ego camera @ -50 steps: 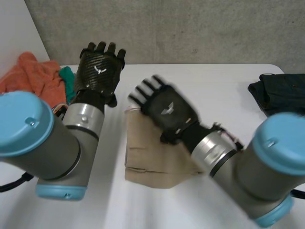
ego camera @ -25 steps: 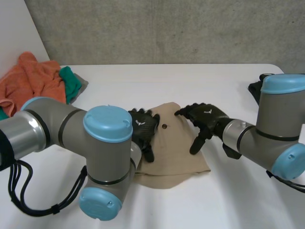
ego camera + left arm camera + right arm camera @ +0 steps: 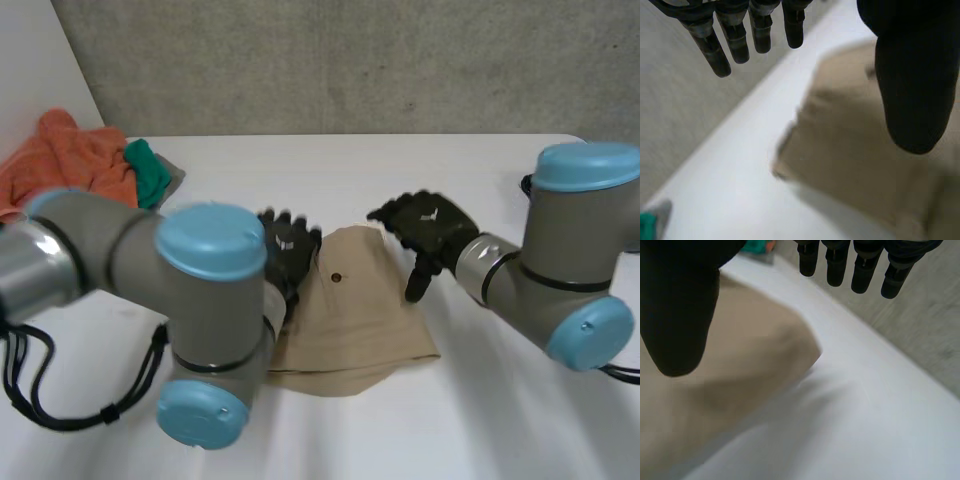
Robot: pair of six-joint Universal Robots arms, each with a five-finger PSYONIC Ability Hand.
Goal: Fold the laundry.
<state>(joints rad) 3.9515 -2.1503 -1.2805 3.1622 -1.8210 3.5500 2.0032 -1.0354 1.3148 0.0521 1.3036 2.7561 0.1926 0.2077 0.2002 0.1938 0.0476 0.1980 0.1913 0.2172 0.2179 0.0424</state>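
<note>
A folded tan garment (image 3: 350, 310) with a small dark button lies in the middle of the white table (image 3: 300, 180). My left hand (image 3: 285, 252) hovers at the garment's left edge, fingers straight and apart from the thumb, holding nothing. In the left wrist view the tan garment (image 3: 855, 165) lies under the thumb (image 3: 912, 85) and beside the fingers (image 3: 735, 40). My right hand (image 3: 425, 228) is open at the garment's upper right corner. The right wrist view has the tan garment (image 3: 730, 385) below the thumb (image 3: 680, 315), with the fingers (image 3: 865, 265) over bare table.
An orange cloth (image 3: 70, 165) and a green cloth (image 3: 148, 172) are piled at the table's far left. A dark garment (image 3: 528, 185) lies at the right edge, mostly behind my right arm (image 3: 570, 270). A grey wall rises behind the table.
Both arms swung down from raised poses to the garment. In the last half second the left hand moved slightly along the left edge and the right hand drew back towards the upper right corner.
</note>
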